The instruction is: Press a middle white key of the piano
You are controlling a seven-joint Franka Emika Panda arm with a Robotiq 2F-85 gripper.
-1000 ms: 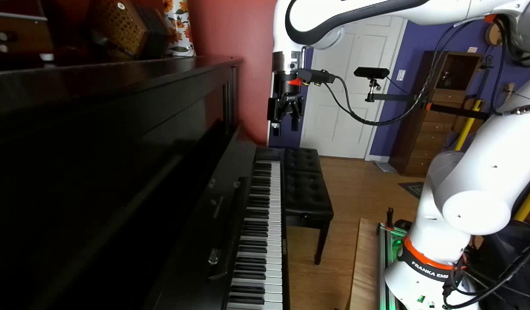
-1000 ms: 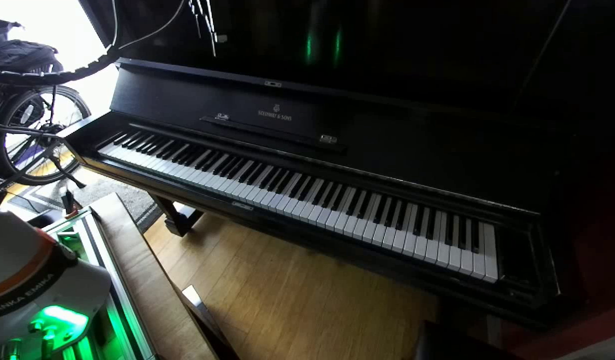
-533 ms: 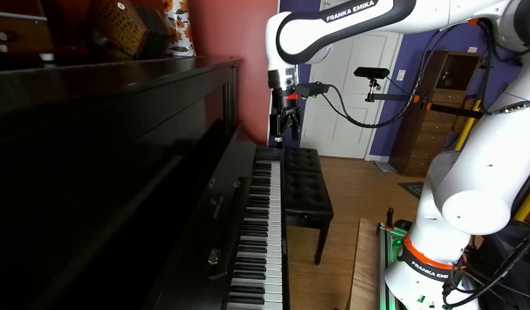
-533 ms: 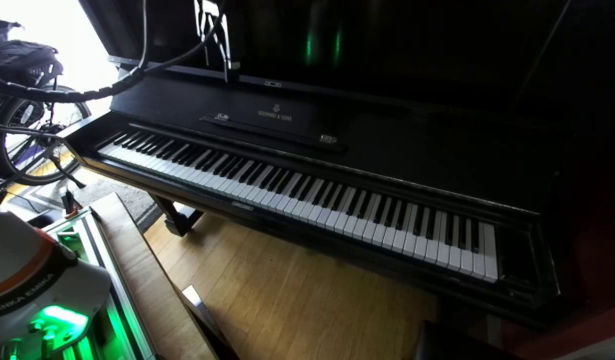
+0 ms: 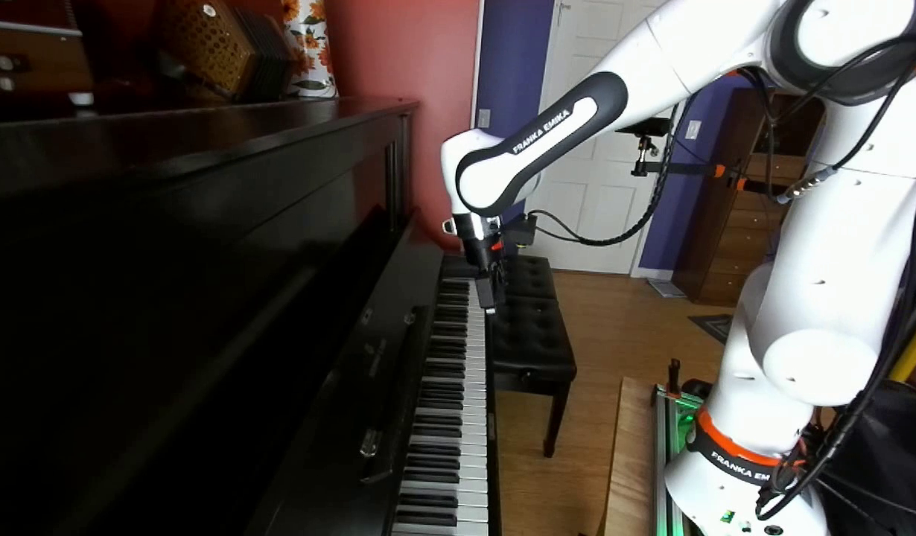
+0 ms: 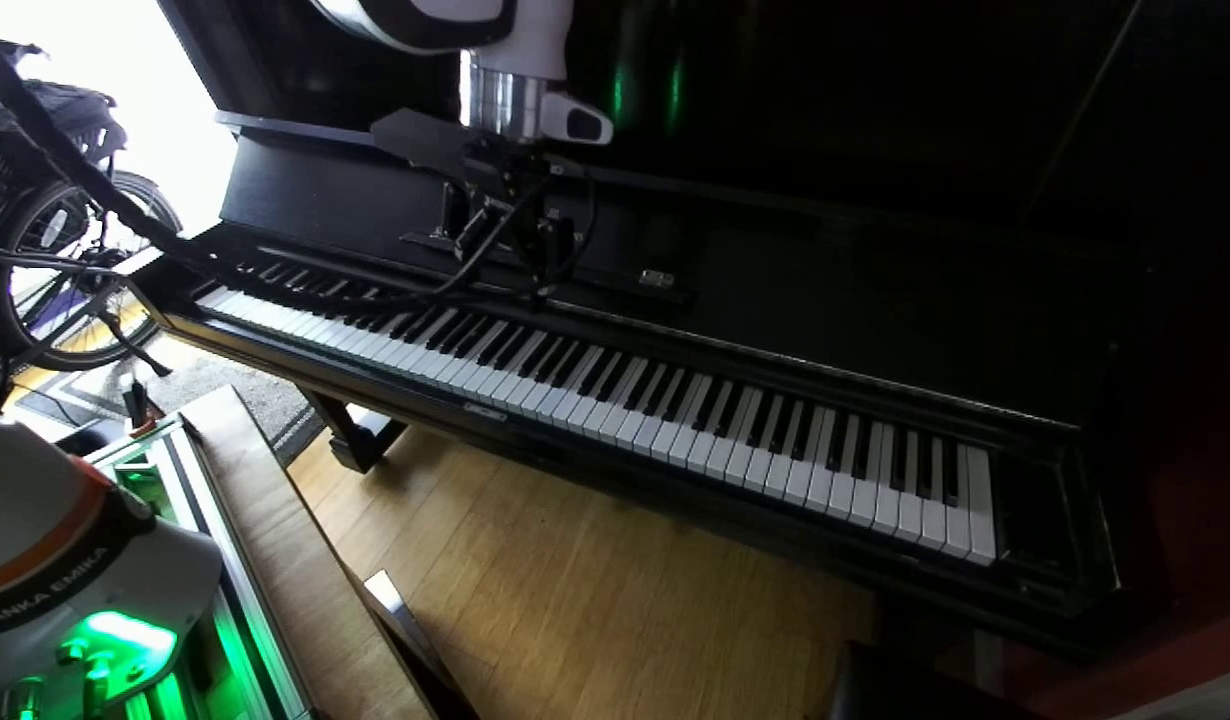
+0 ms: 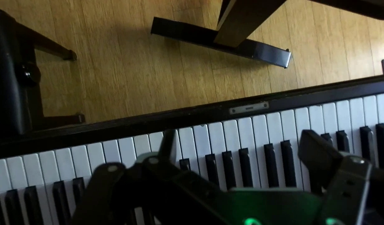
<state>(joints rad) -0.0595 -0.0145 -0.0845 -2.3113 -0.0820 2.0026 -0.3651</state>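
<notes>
The glossy black piano (image 5: 279, 246) shows in both exterior views, with its front panel (image 6: 855, 310) behind the key row. White keys (image 6: 595, 415) and black keys run the length of the keyboard. The gripper (image 5: 489, 307) hangs tilted over the keyboard side and also shows in an exterior view (image 6: 505, 265) in front of the panel, above the keys. In the wrist view the gripper (image 7: 238, 139) has its two fingers wide apart with nothing between them. Middle white keys (image 7: 232, 134) lie below and between the fingers. The gripper looks apart from the keys; the exact gap cannot be told.
A black padded bench (image 5: 536, 335) stands along the far half of the keyboard and shows in the wrist view (image 7: 7, 81). The piano's front rail (image 7: 192, 117) borders the keys. A cable (image 6: 105, 195) hangs from the arm. An accordion (image 5: 212, 52) sits on the piano.
The arm has come down a good way, bringing the gripper from high above to just over the keyboard. The wrist has tilted. The piano and bench have not moved.
</notes>
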